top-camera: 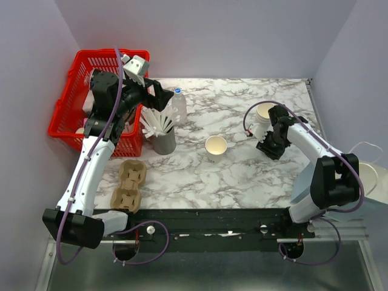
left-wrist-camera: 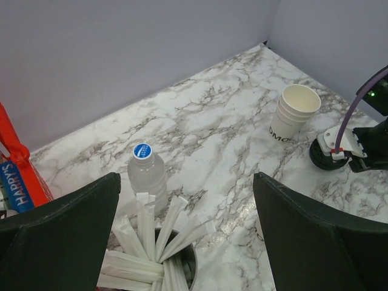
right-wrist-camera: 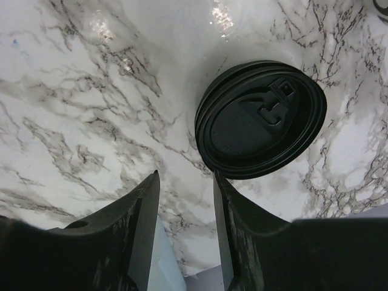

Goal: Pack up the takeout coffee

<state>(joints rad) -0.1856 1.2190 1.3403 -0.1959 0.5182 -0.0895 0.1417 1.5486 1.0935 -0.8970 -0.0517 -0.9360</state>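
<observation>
Bright, even light; glare on marble table [right-wrist-camera: 221, 15].

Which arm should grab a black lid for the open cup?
The right arm. The right gripper hangs right next to the stack of black lids, jaws apart and empty. The left gripper is far across the table, above the grey cup of straws, so it would probably have much farther to travel.

Red basket [top-camera: 65, 112], grey-veined white marble table [top-camera: 242, 176], black lids [right-wrist-camera: 260, 118], cream cups [left-wrist-camera: 295, 112], blue-capped clear bottle [left-wrist-camera: 146, 174], brown cup carrier [top-camera: 128, 185].
</observation>
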